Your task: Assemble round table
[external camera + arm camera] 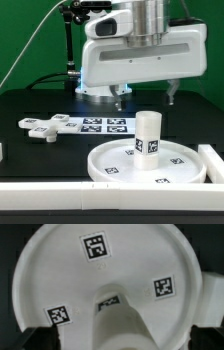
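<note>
White plastic cylinder leg (149,134) stands upright at centre of rimmed round disc (150,170). Disc rests on black bench (30,108). Jaws wide open, empty, above leg, not touching. Wrist view shows leg between them. Likely step: withdraw from leg. Move away to exterior view's left, keep jaws open, avoid tipping. Cross-shaped base piece (45,127) lies well apart, toward exterior view's left.

Exterior camera: stationed low off the worktop (40,105) edge nearest it, facing almost level across toward the arm (130,50); moderate range. Wrist camera: above, looking steeply down, very close, frame nearly filled. Shared coverage: the round disc (185,158) (60,274) and the leg (148,133) (112,317) standing upright on it.
</note>
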{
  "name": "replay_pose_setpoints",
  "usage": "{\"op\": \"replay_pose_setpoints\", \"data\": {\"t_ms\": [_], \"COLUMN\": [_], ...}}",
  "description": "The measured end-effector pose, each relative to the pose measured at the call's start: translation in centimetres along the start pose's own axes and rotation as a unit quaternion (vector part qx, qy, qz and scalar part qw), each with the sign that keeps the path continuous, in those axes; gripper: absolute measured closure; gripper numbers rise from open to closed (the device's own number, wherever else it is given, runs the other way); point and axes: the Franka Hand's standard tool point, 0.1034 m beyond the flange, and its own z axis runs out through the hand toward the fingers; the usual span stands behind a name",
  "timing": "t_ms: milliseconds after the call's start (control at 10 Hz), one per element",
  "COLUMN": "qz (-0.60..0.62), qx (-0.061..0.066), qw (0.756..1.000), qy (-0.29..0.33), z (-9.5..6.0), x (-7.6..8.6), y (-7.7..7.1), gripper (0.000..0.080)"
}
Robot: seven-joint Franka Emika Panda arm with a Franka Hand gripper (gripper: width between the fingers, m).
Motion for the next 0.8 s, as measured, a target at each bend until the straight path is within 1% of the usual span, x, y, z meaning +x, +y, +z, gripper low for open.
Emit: {"op": "replay_pose_setpoints", "data": {"t_ms": [100,200,300,400,500,600,800], "qz": [-0.030,-0.065,-0.068,-0.062,-0.061,-0.062,-0.061], "qx": [0.000,-0.001,-0.004,-0.011,-0.008,-0.009,-0.010], "qw": [1.000,0.998,0.998,0.998,0.998,0.998,0.998], "qy": [-0.004,-0.006,-0.001,0.006,-0.001,0.002,0.001], "z": [-0.2,-0.4,-0.8,-0.3,-0.1,-0.2,0.0], "x": [-1.3,-2.6,-3.5,-4.6,-5.0,-4.6,-4.8], "y": [1.9,4.6,6.7,7.7,7.4,7.4,7.6], "gripper": [0.0151,0.0151,0.0151,0.0151,0.0151,0.0151,0.0151]}}
